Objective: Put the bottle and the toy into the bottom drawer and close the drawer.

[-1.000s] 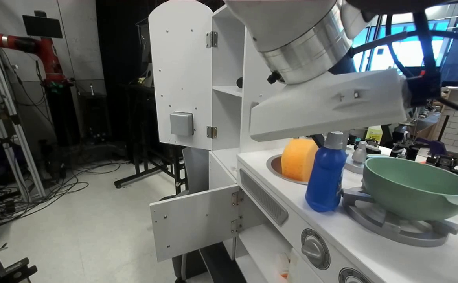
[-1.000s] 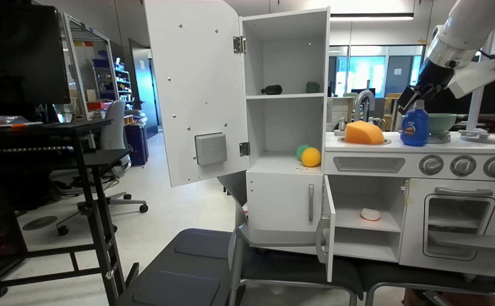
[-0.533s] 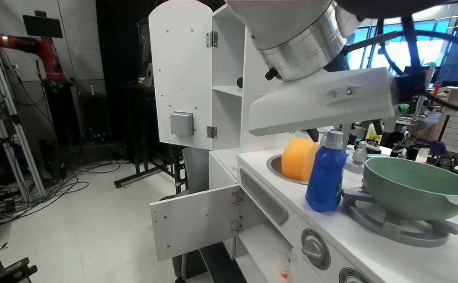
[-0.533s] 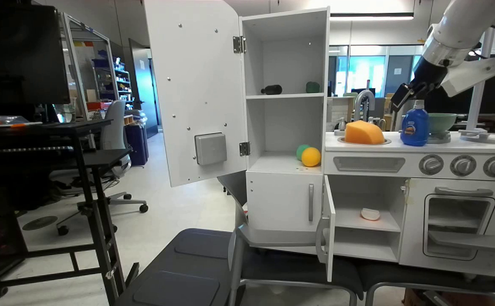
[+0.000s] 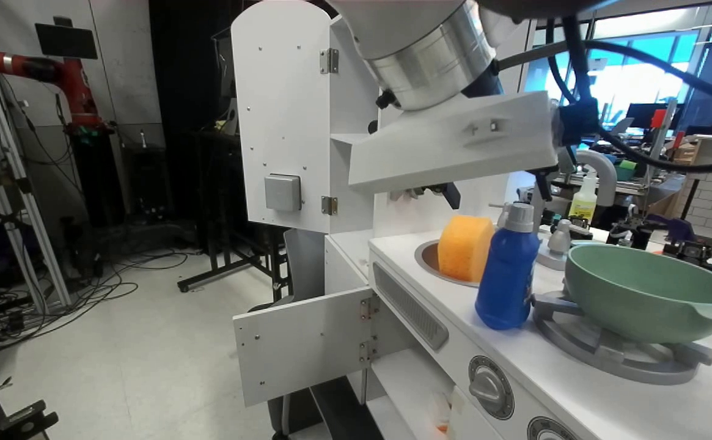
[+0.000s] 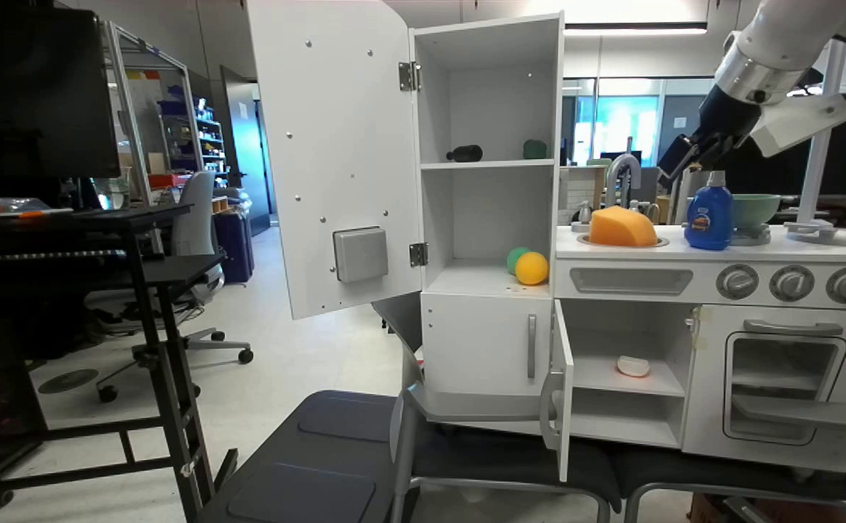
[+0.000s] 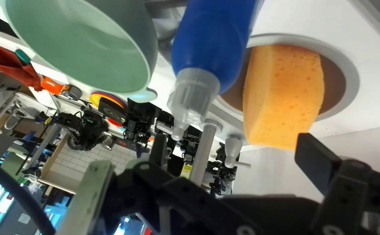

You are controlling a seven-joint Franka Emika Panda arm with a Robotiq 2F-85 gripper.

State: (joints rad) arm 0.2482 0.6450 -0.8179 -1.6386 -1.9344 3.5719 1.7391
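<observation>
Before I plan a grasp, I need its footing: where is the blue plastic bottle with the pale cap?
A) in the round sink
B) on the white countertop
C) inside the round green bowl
B, since both exterior views show the blue plastic bottle upright on the white countertop, outside the round green bowl and the round sink.

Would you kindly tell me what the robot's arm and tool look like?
The arm is white and rounded, with a shiny silver band and, beyond it, a black section. A white, angular housing sits alongside, with black cables nearby. The tool is black, with two blunt, blocky fingers and jointed linkages.
</observation>
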